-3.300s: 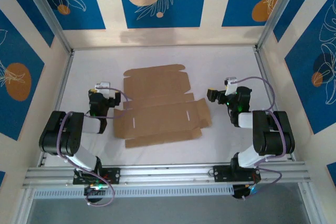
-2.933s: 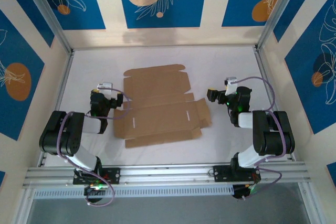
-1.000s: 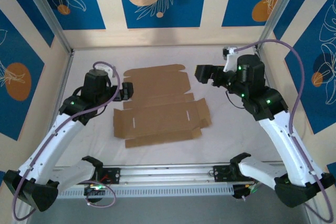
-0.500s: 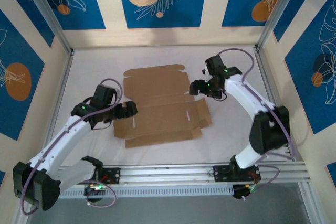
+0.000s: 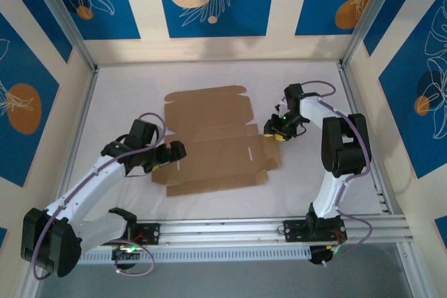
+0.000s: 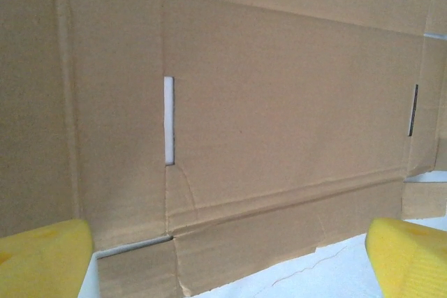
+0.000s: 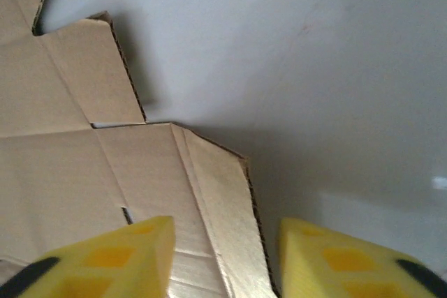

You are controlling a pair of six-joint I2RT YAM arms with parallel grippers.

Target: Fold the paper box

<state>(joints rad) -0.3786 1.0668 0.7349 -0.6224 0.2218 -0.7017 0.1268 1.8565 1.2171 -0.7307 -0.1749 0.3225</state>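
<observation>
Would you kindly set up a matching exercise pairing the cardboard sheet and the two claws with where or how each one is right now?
Things:
1. flat brown cardboard paper box
2. left claw
3. right claw

States:
A. straddling the sheet's right edge
B. lying unfolded on the white table
C. wide open above the sheet's left part

Pairs: 1-B, 2-C, 3-A

No legible text, seemingly, anywhere.

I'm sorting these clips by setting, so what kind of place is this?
Probably a robot test booth, not a home: a left arm and right arm bolted to a metal rail, a white table boxed in by blue patterned panels, one flat paper box.
</observation>
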